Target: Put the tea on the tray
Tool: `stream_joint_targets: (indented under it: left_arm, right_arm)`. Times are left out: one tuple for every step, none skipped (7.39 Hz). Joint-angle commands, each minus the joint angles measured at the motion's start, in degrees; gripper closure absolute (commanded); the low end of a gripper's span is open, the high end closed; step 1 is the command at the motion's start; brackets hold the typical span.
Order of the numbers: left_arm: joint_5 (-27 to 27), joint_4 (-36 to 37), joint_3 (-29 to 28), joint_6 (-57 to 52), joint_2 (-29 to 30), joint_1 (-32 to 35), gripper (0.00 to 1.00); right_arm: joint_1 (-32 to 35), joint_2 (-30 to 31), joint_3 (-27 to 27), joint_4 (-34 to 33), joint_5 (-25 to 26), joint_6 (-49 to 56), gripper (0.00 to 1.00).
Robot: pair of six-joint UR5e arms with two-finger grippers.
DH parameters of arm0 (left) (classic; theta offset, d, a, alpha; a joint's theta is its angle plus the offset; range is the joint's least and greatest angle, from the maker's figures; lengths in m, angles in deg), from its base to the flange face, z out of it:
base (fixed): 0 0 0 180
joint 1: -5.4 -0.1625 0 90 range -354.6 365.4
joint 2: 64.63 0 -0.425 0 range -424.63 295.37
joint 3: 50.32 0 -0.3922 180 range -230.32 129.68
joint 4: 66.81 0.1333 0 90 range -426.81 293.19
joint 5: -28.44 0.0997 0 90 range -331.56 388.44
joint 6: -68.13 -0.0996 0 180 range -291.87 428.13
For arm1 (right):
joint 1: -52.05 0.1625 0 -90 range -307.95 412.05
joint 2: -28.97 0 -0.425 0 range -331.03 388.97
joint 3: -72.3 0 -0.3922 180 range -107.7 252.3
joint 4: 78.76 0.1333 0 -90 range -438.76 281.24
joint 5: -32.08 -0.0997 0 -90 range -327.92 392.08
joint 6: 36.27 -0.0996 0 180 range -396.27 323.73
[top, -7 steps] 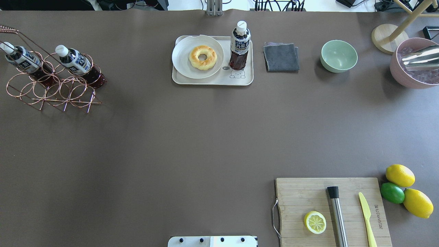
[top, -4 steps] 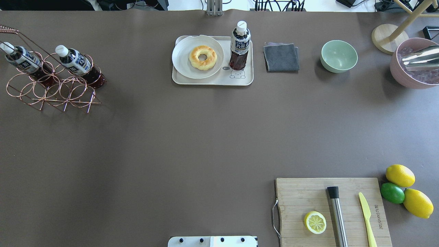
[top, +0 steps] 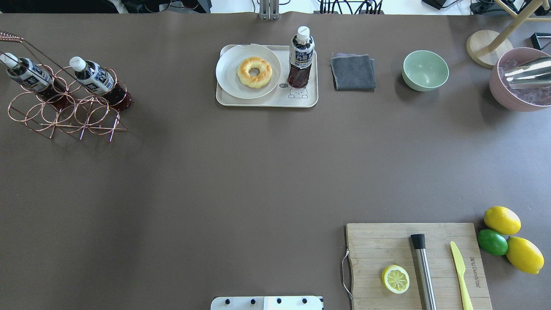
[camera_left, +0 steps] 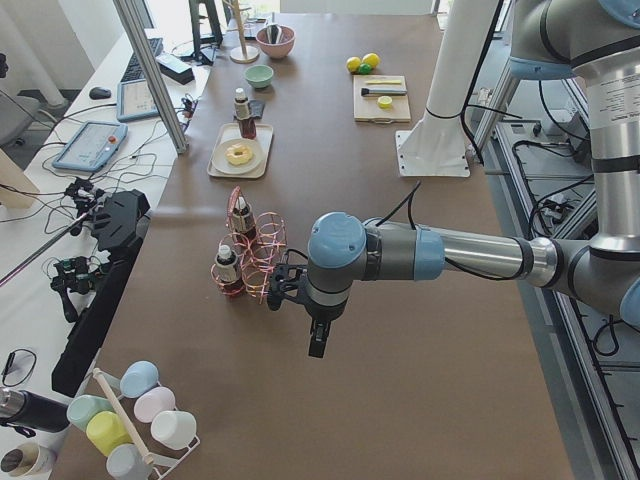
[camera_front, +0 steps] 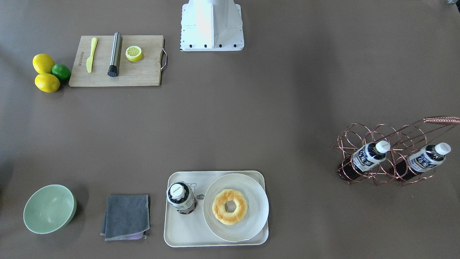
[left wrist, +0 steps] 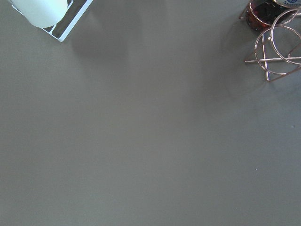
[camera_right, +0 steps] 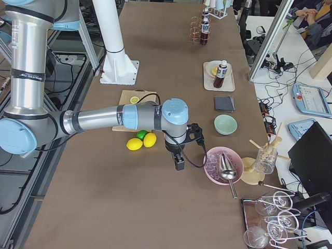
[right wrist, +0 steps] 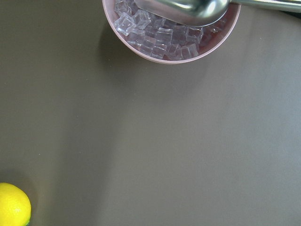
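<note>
Brown table (camera_front: 273, 108). Front-facing: tea (camera_front: 180, 197) stands upright on tray (camera_front: 187, 230), just beside white plate (camera_front: 257, 216) holding donut (camera_front: 229, 206). Two matching bottles (camera_front: 367, 157) lie tilted in copper wire rack (camera_front: 440, 119), well apart from tray. Overhead: tea on tray's right part, grey cloth (top: 353, 71) near tray, cutting board (top: 379, 245) at robot's edge. Exterior left: left gripper (camera_left: 317, 348) hangs above table just beside rack; spread or pressed together, cannot tell. Exterior right: right gripper (camera_right: 179, 164) hangs above table between lemons (camera_right: 149, 139) and pink ice bowl (camera_right: 210, 174); claw state, cannot tell. Left wrist: table surface, rack corner top right. Right wrist: ice bowl with scoop (right wrist: 188, 9), one lemon bottom left.
</note>
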Motion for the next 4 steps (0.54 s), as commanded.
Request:
stream_joint_targets:
  left_arm:
    - [0.0, 0.0, 0.2, 0.0, -0.4, 0.1, 0.03]
    - [0.0, -0.1, 0.0, 0.0, -0.4, 0.1, 0.03]
    - [0.0, -0.1, -0.1, 0.0, -0.4, 0.1, 0.03]
    - [0.0, -0.2, -0.3, 0.0, -0.4, 0.2, 0.03]
  right_arm:
    - [0.0, 0.1, 0.1, 0.0, 0.1, 0.0, 0.0]
    - [0.0, 0.1, 0.2, 0.0, 0.1, 0.0, 0.0]
    - [-0.1, 0.1, 0.1, 0.0, 0.0, 0.1, 0.0]
    - [0.0, 0.1, 0.1, 0.1, -0.2, 0.1, 0.0]
